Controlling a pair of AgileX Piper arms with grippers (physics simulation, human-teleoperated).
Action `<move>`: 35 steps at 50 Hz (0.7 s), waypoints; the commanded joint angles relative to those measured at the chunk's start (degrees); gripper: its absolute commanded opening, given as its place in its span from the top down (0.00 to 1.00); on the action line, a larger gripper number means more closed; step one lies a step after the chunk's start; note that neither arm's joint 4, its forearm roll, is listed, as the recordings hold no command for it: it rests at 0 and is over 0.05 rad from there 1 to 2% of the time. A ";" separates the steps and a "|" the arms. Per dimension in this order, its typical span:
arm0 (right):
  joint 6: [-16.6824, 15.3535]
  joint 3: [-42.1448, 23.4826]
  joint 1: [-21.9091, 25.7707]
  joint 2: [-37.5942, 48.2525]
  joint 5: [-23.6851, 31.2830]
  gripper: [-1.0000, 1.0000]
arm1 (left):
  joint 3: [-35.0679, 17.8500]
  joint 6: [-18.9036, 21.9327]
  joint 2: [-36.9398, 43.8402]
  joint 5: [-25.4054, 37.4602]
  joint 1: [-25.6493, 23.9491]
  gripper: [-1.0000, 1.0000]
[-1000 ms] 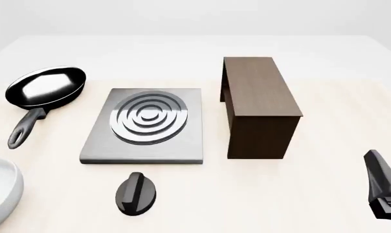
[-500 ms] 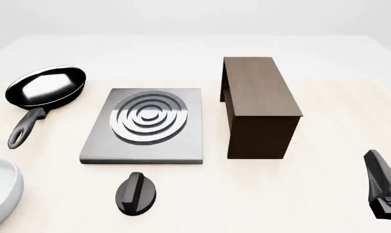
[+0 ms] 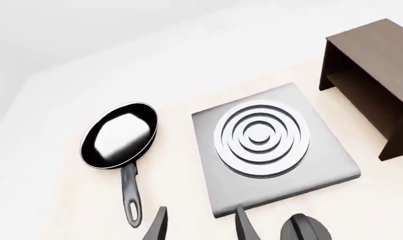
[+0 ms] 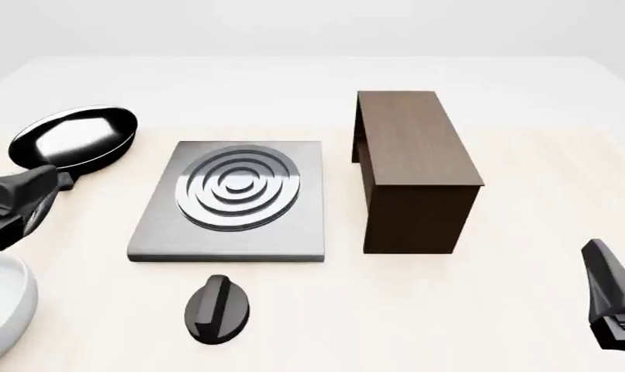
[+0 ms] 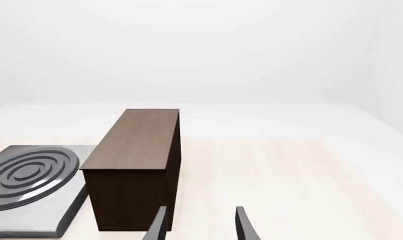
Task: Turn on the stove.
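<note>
The stove [image 4: 229,239] is a flat silver slab with raised burner rings [image 4: 237,188] at centre-left of the table. Its separate black ridged knob [image 4: 217,308] lies on the table just in front of the slab. My left gripper [image 4: 36,192] is at the far left, over the pan's handle, open and empty. In the left wrist view the open gripper [image 3: 200,227] points at the slab's [image 3: 275,145] near corner, with the knob [image 3: 308,227] off to one side. My right gripper [image 4: 607,298] is at the right edge, open [image 5: 200,226] and empty, far from the knob.
A black frying pan [image 4: 74,138] sits left of the stove, its handle partly hidden by my left gripper. A dark brown wooden cabinet [image 4: 411,167] stands right of the stove. A white dish's rim [image 4: 8,310] shows at the front left.
My left gripper has come into the front view from the left edge and now sits over the pan's handle. The right gripper, stove and knob have not moved.
</note>
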 commanded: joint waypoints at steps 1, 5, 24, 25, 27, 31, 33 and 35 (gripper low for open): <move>-0.02 0.03 0.06 -0.03 0.01 0.00 | 7.20 3.14 1.42 -7.00 0.49 0.00; -0.02 0.03 0.06 -0.04 0.01 0.00 | 9.01 4.34 2.56 -9.19 0.68 0.00; -0.04 0.03 0.08 -0.01 0.01 0.00 | 15.24 6.46 6.29 -15.42 0.12 0.00; -0.04 0.03 0.08 -0.01 0.01 0.00 | 15.24 6.46 6.29 -15.42 0.12 0.00; -0.05 0.03 0.09 0.00 0.01 0.00 | 15.54 6.45 6.63 -15.77 0.14 0.00; -0.04 0.03 0.09 0.00 0.01 0.00 | 16.60 6.62 7.83 -17.06 0.04 0.00; -0.05 0.03 0.09 -0.01 0.01 0.00 | 16.65 6.69 8.12 -17.28 0.02 0.00; -0.05 0.03 0.09 -0.01 0.01 0.00 | 16.45 6.37 8.61 -17.34 0.02 0.00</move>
